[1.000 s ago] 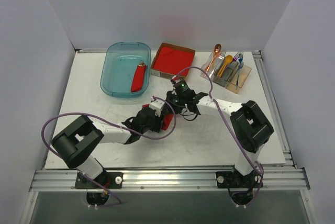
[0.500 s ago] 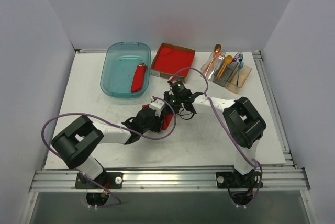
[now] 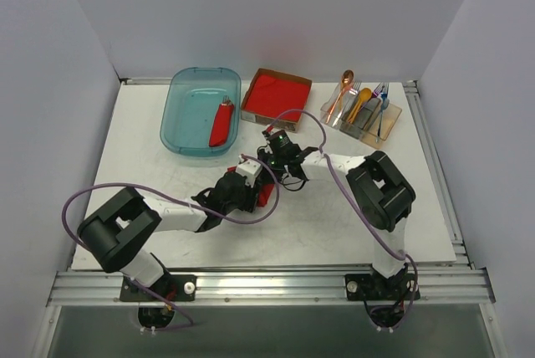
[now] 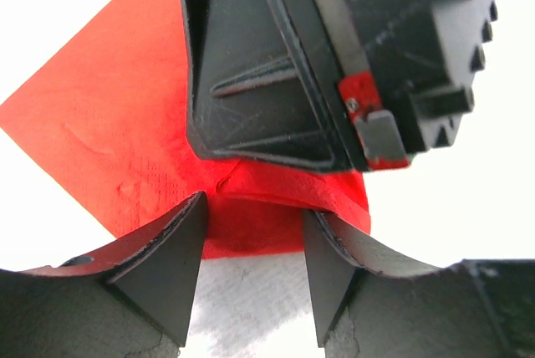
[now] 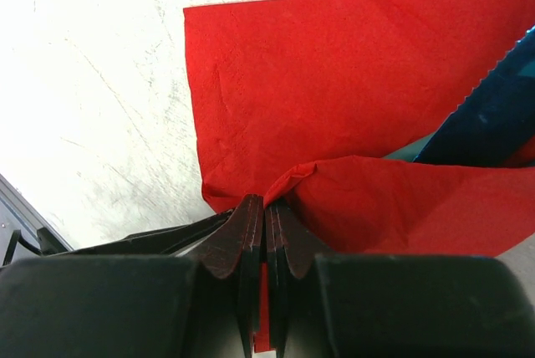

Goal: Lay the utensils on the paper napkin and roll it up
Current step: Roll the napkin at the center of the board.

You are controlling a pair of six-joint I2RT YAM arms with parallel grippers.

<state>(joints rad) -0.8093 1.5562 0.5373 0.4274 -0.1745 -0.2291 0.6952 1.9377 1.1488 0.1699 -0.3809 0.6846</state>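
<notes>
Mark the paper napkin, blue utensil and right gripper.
paper napkin [image 5: 334,65], right wrist view, flat upper sheet.
blue utensil [image 5: 493,120], right wrist view, serrated blade.
right gripper [image 5: 265,207], right wrist view, between shut fingertips.

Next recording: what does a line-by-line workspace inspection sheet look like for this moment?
Surface: white table, scuffed.
Job's things: paper napkin lying on the table, one edge folded over a blue utensil; a teal sliver shows beside it.
Clutter: teal bin holding a red roll; cardboard tray of red napkins; clear organizer with spare cutlery.
Grippers: right gripper shut on the napkin's folded edge; left gripper open, tips either side of the fold.
Cables: a purple cable loops along each arm.
Surroundings: plain white walls; metal rail at the near edge.
</notes>
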